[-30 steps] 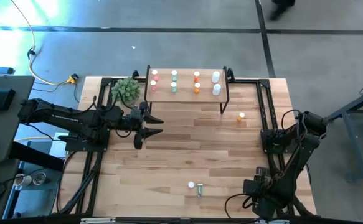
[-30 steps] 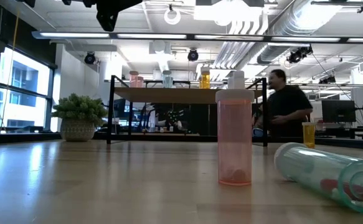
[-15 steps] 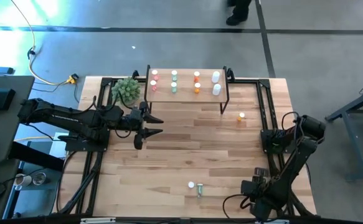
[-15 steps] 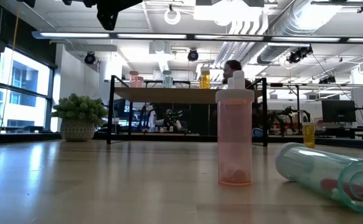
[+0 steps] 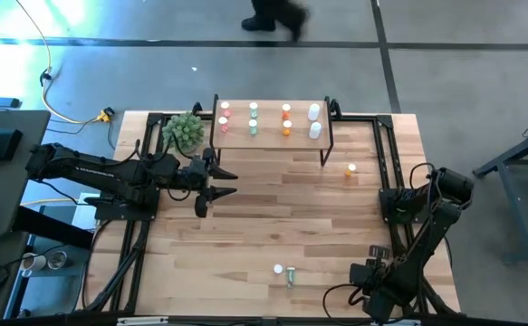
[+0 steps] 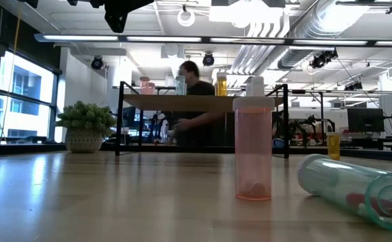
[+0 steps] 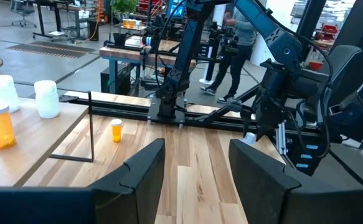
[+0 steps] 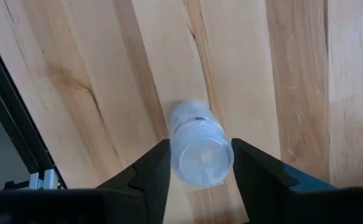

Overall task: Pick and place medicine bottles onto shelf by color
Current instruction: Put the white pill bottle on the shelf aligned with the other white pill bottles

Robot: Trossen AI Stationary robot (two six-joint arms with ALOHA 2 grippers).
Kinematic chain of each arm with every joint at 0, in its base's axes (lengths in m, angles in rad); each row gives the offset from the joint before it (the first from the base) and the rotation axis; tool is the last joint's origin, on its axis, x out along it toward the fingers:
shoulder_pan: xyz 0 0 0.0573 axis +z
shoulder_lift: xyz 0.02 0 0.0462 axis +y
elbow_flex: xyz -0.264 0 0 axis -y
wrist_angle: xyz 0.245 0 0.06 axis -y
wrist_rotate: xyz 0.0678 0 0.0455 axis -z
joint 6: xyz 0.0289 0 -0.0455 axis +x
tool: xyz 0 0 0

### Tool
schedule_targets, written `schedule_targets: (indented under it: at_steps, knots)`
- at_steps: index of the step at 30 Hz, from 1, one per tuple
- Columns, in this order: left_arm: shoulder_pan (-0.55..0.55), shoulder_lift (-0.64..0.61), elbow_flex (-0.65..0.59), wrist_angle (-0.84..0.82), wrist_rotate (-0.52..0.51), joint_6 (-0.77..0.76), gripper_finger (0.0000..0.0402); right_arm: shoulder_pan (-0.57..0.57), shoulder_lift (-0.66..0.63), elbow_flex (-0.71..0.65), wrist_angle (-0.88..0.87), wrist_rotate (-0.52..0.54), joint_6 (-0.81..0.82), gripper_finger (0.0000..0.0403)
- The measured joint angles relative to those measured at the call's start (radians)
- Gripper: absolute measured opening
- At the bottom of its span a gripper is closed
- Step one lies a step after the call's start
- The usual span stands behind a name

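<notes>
Bottle grab: right gripper (image 8: 197, 163) fingers straddle a clear plastic white-capped bottle (image 8: 197, 149), not clamped.
Probably light and slick, so I'd pinch mid-body; left gripper (image 7: 197, 165) hangs partly open.

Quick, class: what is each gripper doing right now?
Left gripper: open, empty, above the table.
Right gripper: open, straddling a clear bottle.

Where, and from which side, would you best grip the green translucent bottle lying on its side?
Probably mid-barrel of the green bottle, from straight above: it lies flat on the wooden table, so fingers can close across its width, clear of the upright pink bottle nearby.
</notes>
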Motion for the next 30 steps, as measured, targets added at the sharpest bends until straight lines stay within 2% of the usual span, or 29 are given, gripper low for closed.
schedule_targets:
  at_steps: [5, 16, 23, 30]
  knots:
    - [0.0, 0.0, 0.0, 0.0, 0.0, -0.002, 0.017, 0.0, 0.0, 0.001, 0.0, 0.0, 0.0, 0.0121]
    - [0.0, 0.0, 0.0, -0.008, 0.0, -0.028, 0.017, -0.043, -0.015, 0.002, 0.0, -0.024, -0.004, 0.012]
    - [0.0, 0.0, 0.0, -0.054, -0.007, -0.028, 0.017, -0.135, -0.063, 0.002, 0.0, -0.027, -0.081, 0.012]
    - [0.002, 0.0, 0.0, -0.17, -0.12, -0.028, 0.017, -0.282, -0.119, 0.002, 0.0, -0.024, -0.204, 0.012]
